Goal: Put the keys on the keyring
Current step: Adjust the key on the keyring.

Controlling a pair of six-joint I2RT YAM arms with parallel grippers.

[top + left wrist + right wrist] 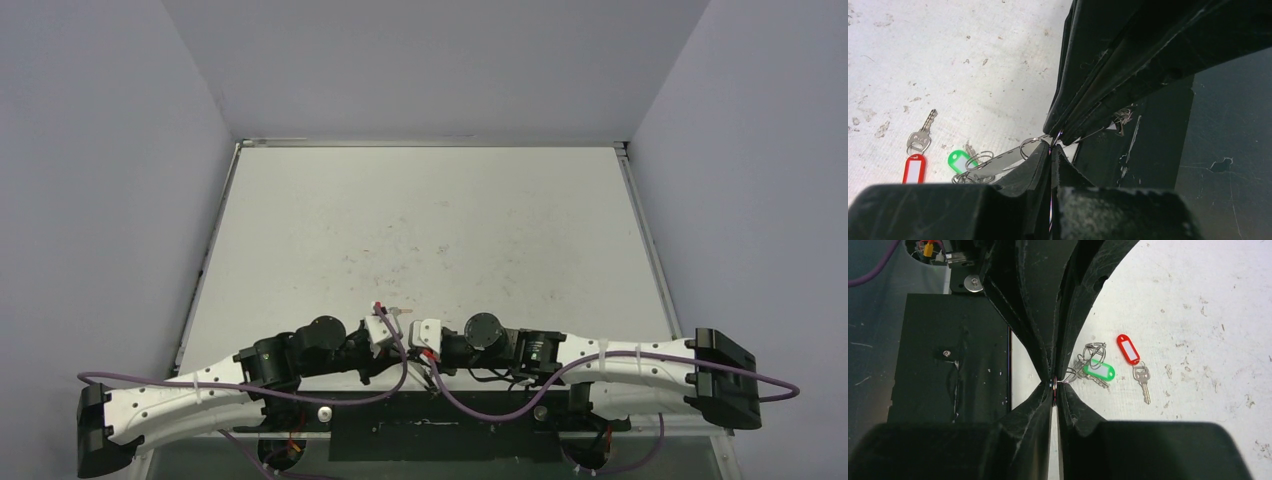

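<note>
My left gripper (1053, 149) and right gripper (1055, 385) meet tip to tip well above the table's near edge. Both are shut on the thin wire of the keyring (1054, 386), which shows edge-on between the fingers. A small ring (1030, 147) and a flat metal strip lead from the grip down to a cluster of rings (1094, 353) on the table. The green-tagged key (1099, 371) lies in that cluster. The red-tagged key (1129, 350), with its silver blade (1143, 382), lies loose just beside it and touches neither gripper.
The black base plate (948, 355) lies just on the near side of the grippers. The scuffed white table (430, 220) stretches away, with grey walls on three sides. Purple cables (400, 385) loop by the arm bases.
</note>
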